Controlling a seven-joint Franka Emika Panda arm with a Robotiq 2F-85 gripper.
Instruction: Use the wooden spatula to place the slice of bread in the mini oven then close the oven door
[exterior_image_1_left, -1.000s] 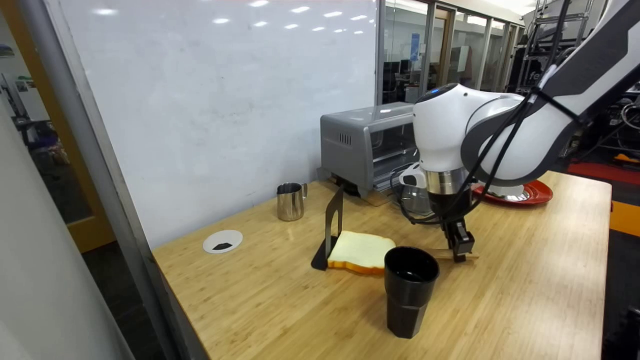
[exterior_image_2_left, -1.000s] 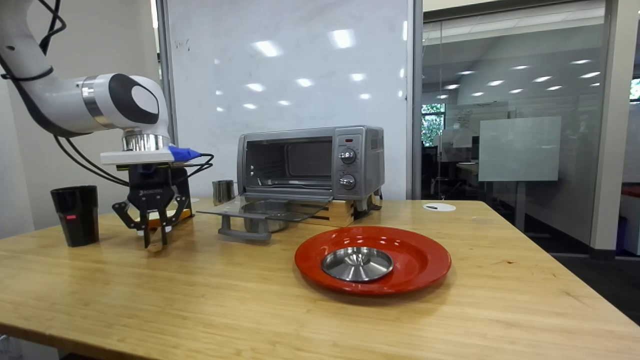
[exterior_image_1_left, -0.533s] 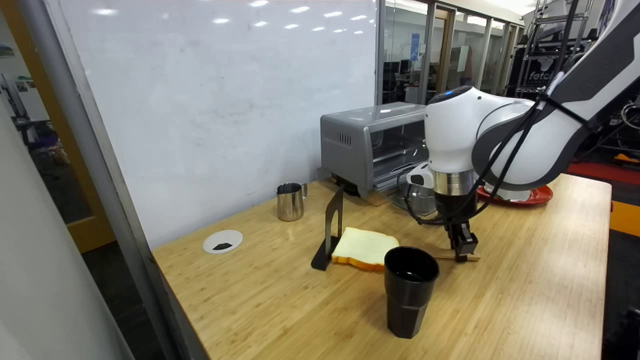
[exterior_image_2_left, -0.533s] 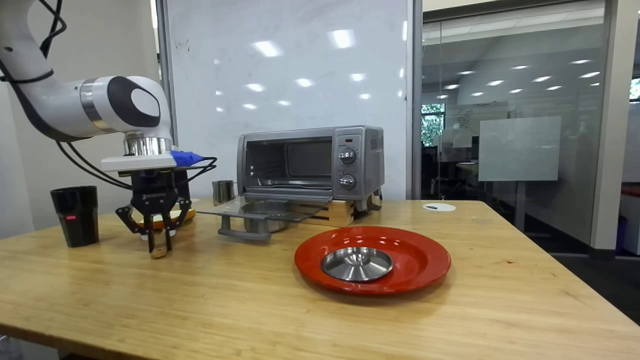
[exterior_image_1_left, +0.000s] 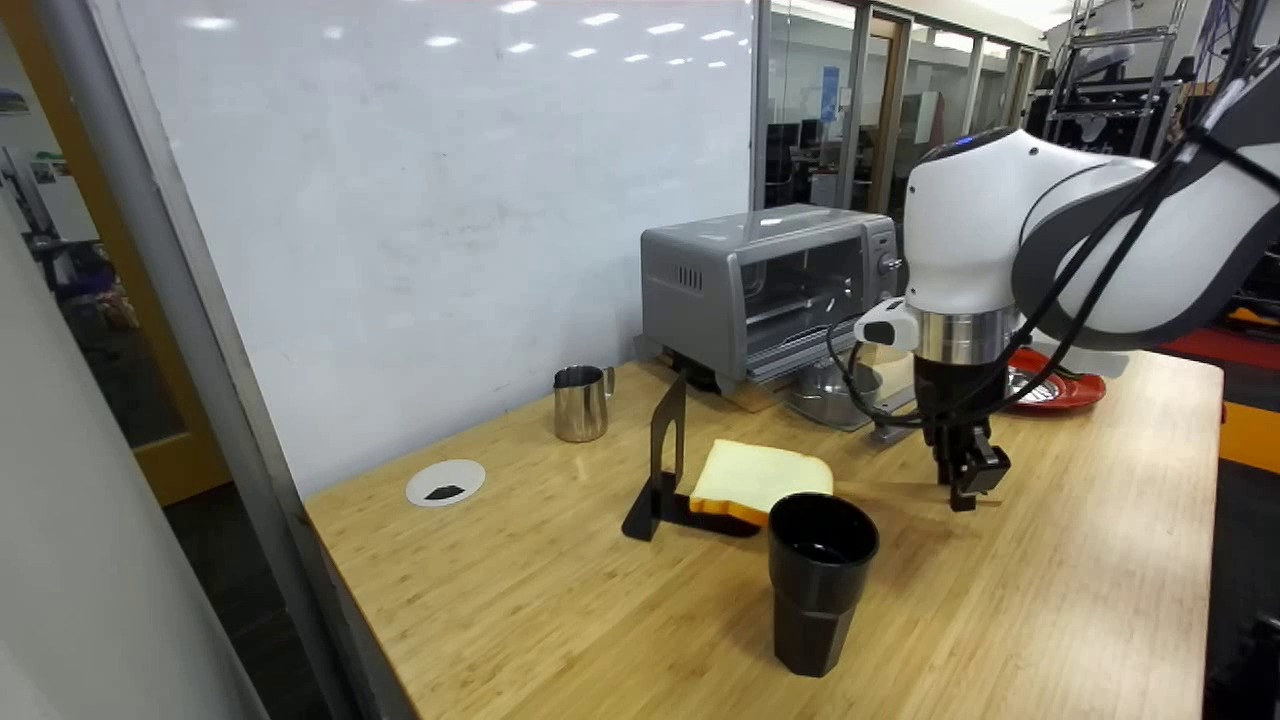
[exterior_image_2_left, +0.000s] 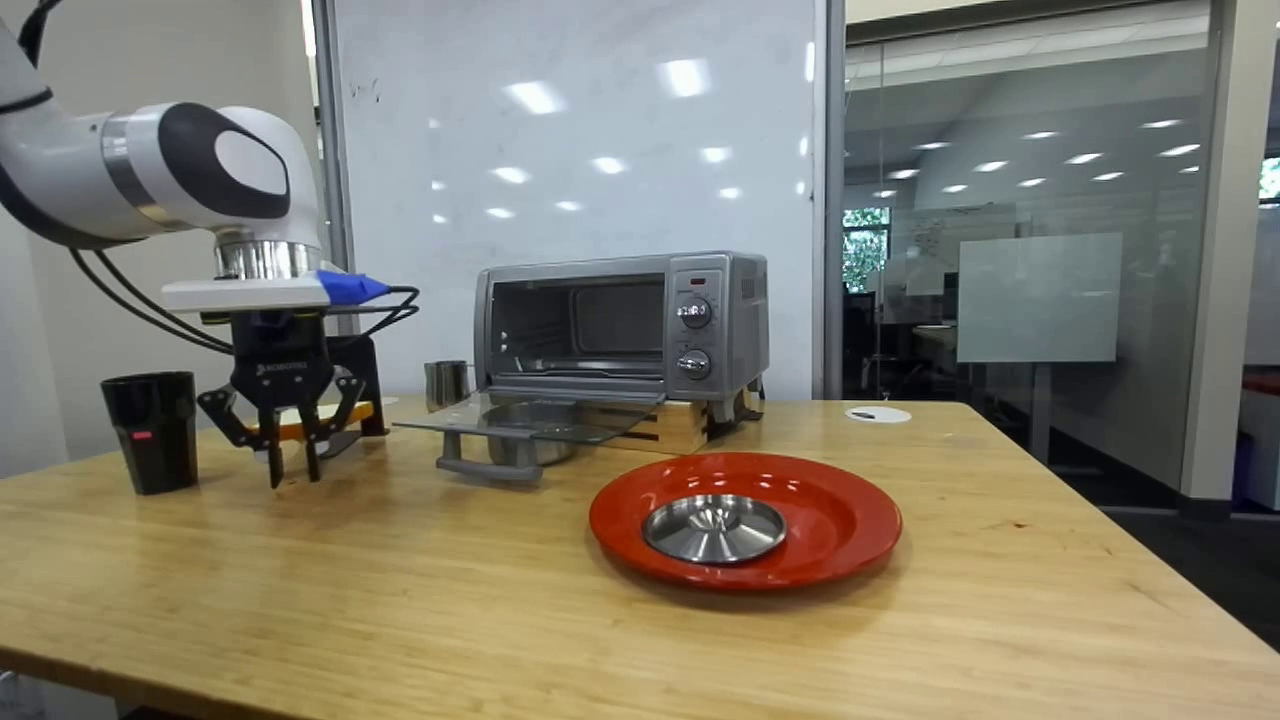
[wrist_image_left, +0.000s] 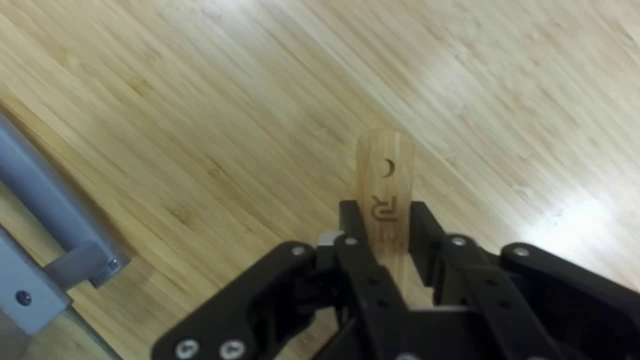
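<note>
My gripper (wrist_image_left: 383, 210) is shut on the handle of the wooden spatula (wrist_image_left: 386, 155), whose tip pokes out past the fingers in the wrist view. The spatula's blade is hidden from sight. Left of the gripper (exterior_image_1_left: 968, 488) in an exterior view lies the slice of bread (exterior_image_1_left: 762, 475); it looks raised a little off the table, partly behind a black cup. In an exterior view the mini oven (exterior_image_2_left: 625, 262) stands against the whiteboard with its oven door (exterior_image_2_left: 580, 418) folded down flat. The door's handle bar (wrist_image_left: 55, 195) shows at the left of the wrist view.
The black cup (exterior_image_1_left: 822, 590) stands close in front of the bread. An upright black stand (exterior_image_1_left: 670, 425) is beside the bread's far-left corner. A steel pitcher (exterior_image_1_left: 582, 408) stands farther back. Under the door sits a metal bowl (exterior_image_1_left: 830, 400). A red plate (exterior_image_2_left: 840, 550) carries a steel lid.
The gripper has risen and drawn away from the black stand with the spatula. The bread has shifted the same way and upward, uncovering the stand's flat base.
</note>
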